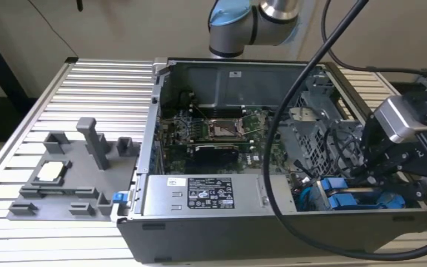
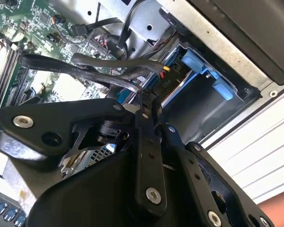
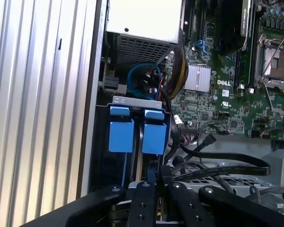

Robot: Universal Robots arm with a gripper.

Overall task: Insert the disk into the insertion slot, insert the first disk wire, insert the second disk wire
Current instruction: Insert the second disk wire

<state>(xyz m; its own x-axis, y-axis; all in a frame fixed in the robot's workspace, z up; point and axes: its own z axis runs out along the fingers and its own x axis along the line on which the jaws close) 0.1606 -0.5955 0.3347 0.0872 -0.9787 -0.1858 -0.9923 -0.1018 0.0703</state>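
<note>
The disk's bright blue frame point(image 3: 120, 135) stands in the insertion slot, a grey metal cage point(image 3: 137, 100) at the case's front corner, with a second blue frame end point(image 3: 154, 138) beside it. The exterior view shows those blue frames point(image 1: 339, 193) just below my gripper point(image 1: 371, 173). In both wrist views my gripper point(image 3: 156, 178) point(image 2: 149, 101) hangs over the cage, its jaws close together. A flat black disk wire point(image 3: 227, 168) point(image 2: 85, 73) runs up to the fingertips and seems pinched there. The disk's silver body is hidden.
The open computer case lies on a slatted metal table point(image 1: 102, 83). A labelled silver power-supply box point(image 1: 198, 194) sits next to the cage, with the motherboard point(image 1: 221, 130) behind it. A grey fixture tray point(image 1: 65, 178) is on the exterior view's left. Loose cables point(image 3: 206, 142) crowd the cage.
</note>
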